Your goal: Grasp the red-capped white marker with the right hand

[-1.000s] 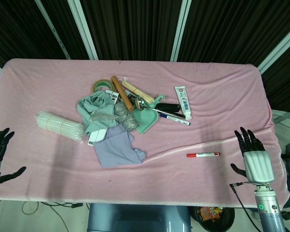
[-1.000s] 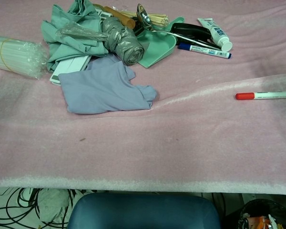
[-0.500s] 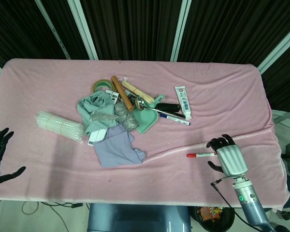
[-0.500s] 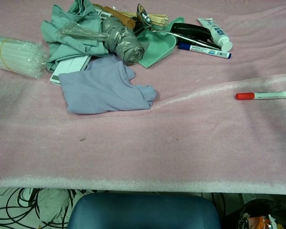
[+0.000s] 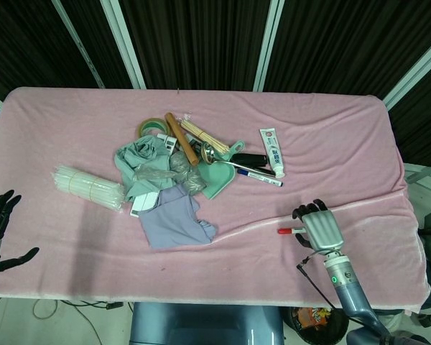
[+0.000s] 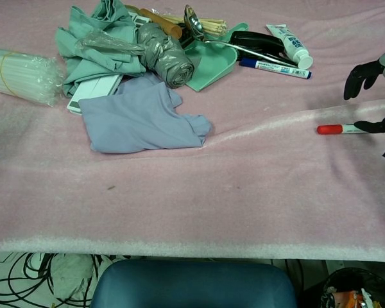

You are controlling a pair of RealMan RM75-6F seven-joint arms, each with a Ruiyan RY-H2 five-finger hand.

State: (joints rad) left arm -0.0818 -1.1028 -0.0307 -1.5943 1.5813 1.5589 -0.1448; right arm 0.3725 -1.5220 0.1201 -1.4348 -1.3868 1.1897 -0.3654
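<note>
The right hand (image 5: 317, 227) is down at the slim red-capped white marker (image 6: 344, 129) lying flat on the pink velvet tablecloth (image 5: 330, 158), fingers spread, thumb beside the barrel, holding nothing. A good grasp likely means closing squarely and pinching mid-barrel.

Bare pink cloth (image 5: 345, 165) is seen around the red-capped white marker (image 6: 337, 129); the cluttered pile (image 5: 179, 172) lies well apart, leftward.
</note>
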